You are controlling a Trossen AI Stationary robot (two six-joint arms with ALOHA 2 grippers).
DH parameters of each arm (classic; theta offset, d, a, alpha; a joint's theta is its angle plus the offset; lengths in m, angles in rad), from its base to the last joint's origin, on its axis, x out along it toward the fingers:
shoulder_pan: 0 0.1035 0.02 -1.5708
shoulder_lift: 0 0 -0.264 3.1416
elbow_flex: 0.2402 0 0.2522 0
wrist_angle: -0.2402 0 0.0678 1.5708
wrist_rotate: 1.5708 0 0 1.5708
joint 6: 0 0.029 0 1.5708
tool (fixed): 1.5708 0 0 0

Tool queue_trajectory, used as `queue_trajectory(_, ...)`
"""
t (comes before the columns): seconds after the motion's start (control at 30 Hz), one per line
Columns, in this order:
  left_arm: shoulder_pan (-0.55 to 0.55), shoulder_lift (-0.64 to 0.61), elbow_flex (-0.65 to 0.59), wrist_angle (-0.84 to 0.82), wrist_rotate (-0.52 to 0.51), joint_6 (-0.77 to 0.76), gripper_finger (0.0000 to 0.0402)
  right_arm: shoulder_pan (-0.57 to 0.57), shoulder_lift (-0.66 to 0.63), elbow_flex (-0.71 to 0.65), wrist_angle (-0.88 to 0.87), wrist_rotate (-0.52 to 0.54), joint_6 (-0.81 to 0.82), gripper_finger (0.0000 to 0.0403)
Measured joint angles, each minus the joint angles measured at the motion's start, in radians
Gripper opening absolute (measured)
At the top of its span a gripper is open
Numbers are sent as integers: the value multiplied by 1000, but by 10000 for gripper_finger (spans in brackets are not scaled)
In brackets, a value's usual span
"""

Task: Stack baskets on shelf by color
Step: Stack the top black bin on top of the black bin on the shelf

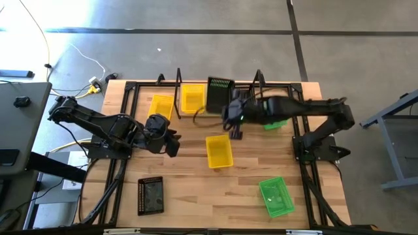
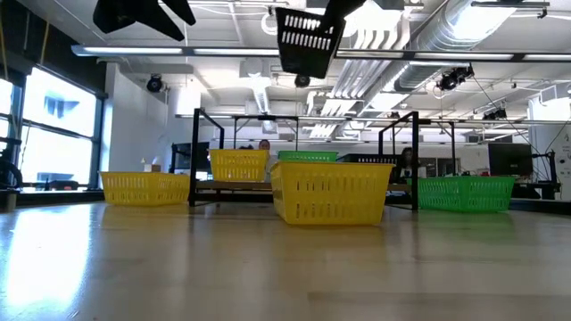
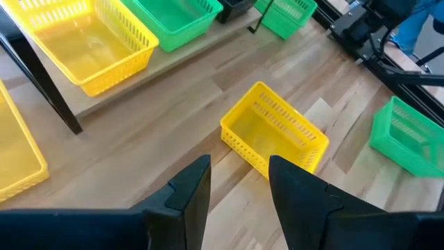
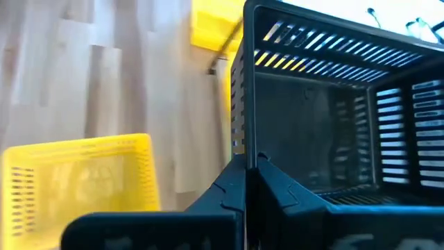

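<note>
While the carry is under way: the right hand (image 1: pixel 230 112), fingers pressed together on the wall of the black basket (image 1: pixel 219 95), holds it high over the shelf (image 1: pixel 196 112).
Step in hand: bringing black basket to the shelf, by my reading.
Next move: lower it level into the black basket already on the shelf.
Black basket, attitude: tilted, mouth partly sideways; long axis across the shelf.
Left hand (image 1: pixel 171 142): spread, empty, beside the yellow basket (image 1: pixel 219 151) on the counter (image 1: pixel 196 189).

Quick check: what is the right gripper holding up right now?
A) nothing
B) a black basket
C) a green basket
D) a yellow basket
B: the right gripper has its jaws shut on the rim of a black basket, which hangs above the table.
</note>
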Motion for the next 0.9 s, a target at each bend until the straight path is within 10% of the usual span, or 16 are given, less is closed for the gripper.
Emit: queue_trajectory(0.9,73,1,0,0,-2,-18,135,-466,-229,-472,156,-353,-459,0)
